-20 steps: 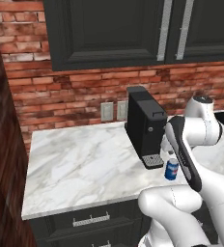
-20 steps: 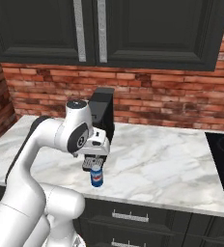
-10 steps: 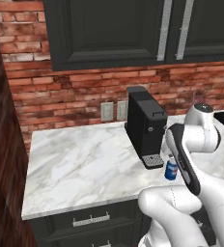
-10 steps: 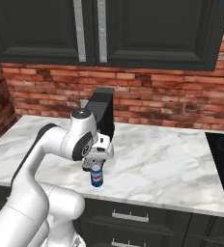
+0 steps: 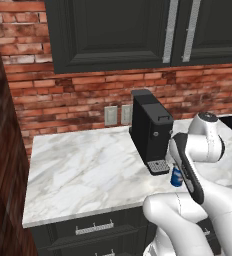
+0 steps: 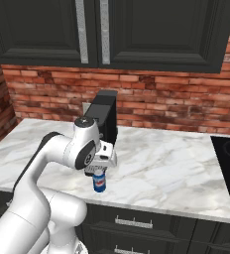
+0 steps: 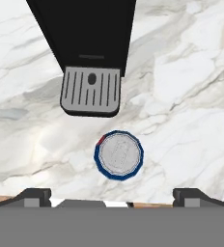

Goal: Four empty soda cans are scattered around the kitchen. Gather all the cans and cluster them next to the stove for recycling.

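The gripper (image 7: 112, 195) hangs above the blue soda can (image 7: 119, 155) with its jaws spread wide — nothing between them. The can stands upright on the marble counter (image 6: 171, 168), just in front of the black coffee machine's (image 5: 150, 131) drip tray (image 7: 91, 91).

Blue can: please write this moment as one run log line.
gripper: open, above can | blue can: upright on counter, before coffee machine | held: nothing
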